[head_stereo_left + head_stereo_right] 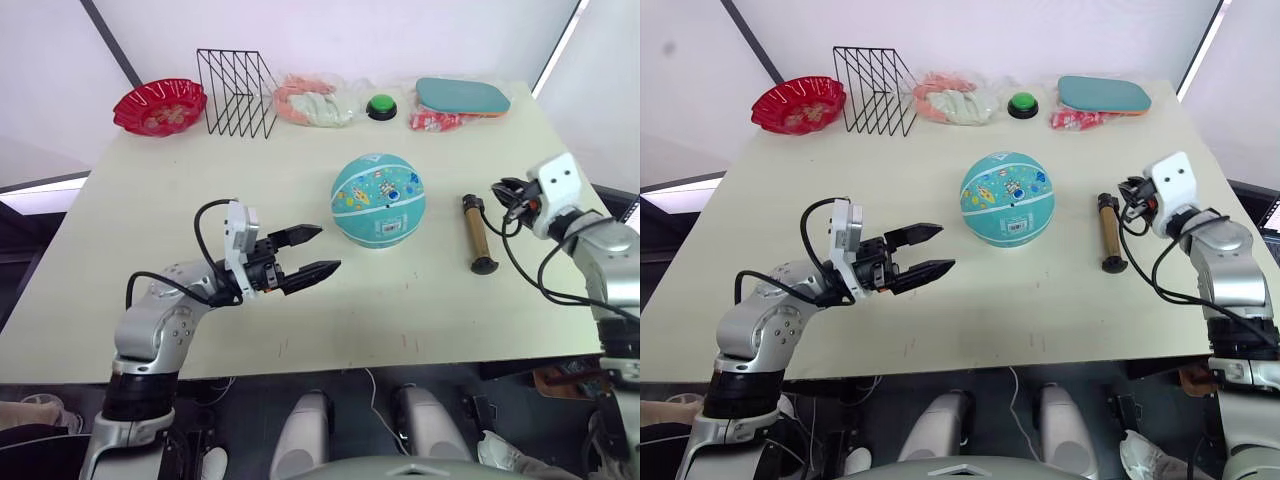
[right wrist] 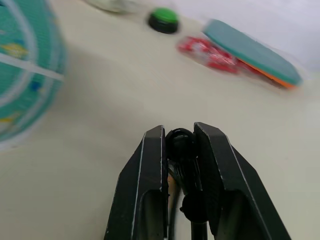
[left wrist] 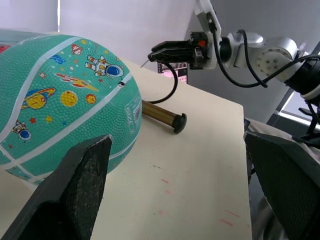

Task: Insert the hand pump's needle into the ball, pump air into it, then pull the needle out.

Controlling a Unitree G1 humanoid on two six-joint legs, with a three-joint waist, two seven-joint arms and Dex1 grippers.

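Right end effector point(image 2: 179, 150) pinches the black hose point(image 2: 181, 150); needle tip indiscernible.

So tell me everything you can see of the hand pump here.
The hand pump is a short bronze-gold cylinder, metallic-looking, with black caps at both ends. It lies flat on the table, to the robot's right of the ball and apart from it, pointing roughly away from the robot. A thin black hose curves up from its far end to the right end effector, whose fingers are shut on the hose. The needle cannot be made out.
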